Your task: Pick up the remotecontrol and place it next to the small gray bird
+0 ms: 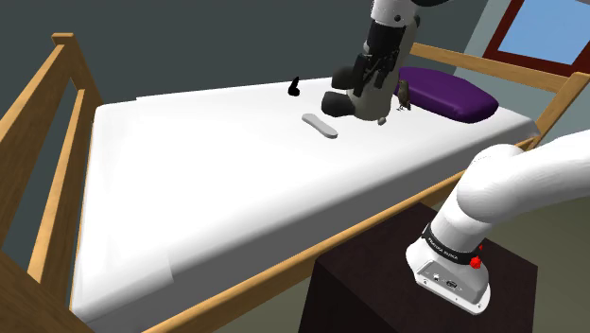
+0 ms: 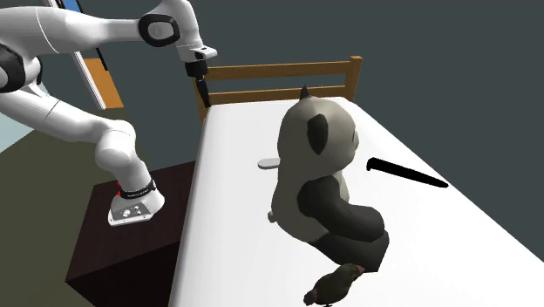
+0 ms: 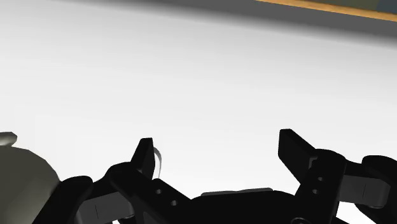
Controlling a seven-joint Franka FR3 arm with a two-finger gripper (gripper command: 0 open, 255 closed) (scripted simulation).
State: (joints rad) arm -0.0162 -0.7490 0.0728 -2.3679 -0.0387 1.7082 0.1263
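Observation:
The remote control [image 1: 320, 125] is a slim light grey bar lying flat on the white mattress [image 1: 236, 180]; its end [image 2: 265, 163] pokes out from behind a black-and-white panda toy [image 2: 323, 174]. The small bird [image 2: 336, 284], dark grey-brown, stands on the mattress close in front of the panda and shows beside the purple pillow [image 1: 404, 94]. My black gripper [image 2: 202, 96] hangs open high above the bed edge nearest the stand, apart from the remote. Its fingers [image 3: 145, 156] stand wide apart over bare mattress with nothing between them, the panda's edge [image 3: 19, 172] beside them.
A purple pillow [image 1: 449, 93] lies at the head of the bed. A thin black object [image 2: 405, 173] rests on the mattress beyond the panda. Wooden rails [image 1: 57, 123] frame the bed. The dark stand [image 1: 378, 284] sits against the bed's side.

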